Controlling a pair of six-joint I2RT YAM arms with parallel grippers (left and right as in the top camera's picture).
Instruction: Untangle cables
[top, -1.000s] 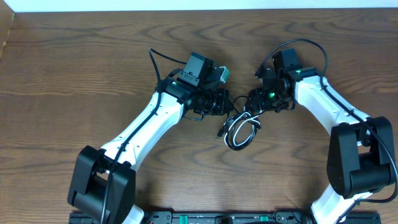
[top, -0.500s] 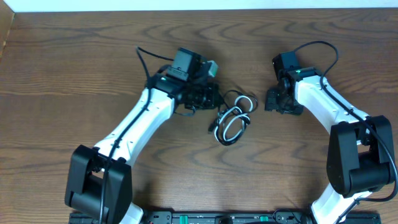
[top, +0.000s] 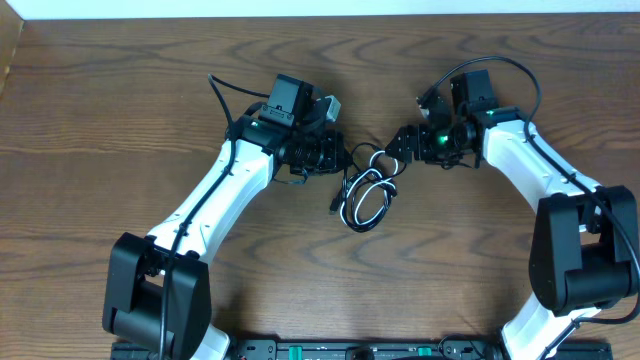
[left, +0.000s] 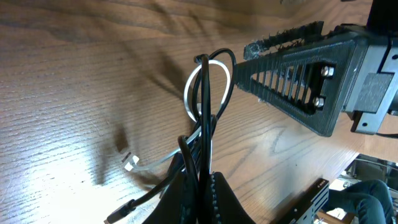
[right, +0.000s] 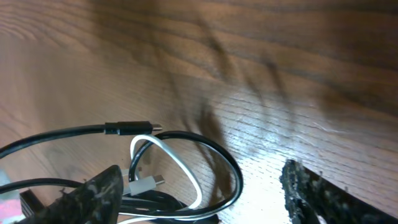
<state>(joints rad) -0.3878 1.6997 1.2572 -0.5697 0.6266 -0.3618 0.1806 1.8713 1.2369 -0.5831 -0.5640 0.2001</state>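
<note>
both arms angled inward, left pincer (top: 338, 160) gripping cables (top: 365, 195)

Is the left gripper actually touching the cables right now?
Touching. The left wrist view shows the black cables running straight down into the left gripper, pinched between its fingers with no gap.

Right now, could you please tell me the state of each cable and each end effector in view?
black cables: looped, still tangled with the white one, partly lifted
white cable: looped inside the bundle, plug end free
left end effector: shut on the black cables
right end effector: open, fingers either side of the bundle, gripping nothing
</note>
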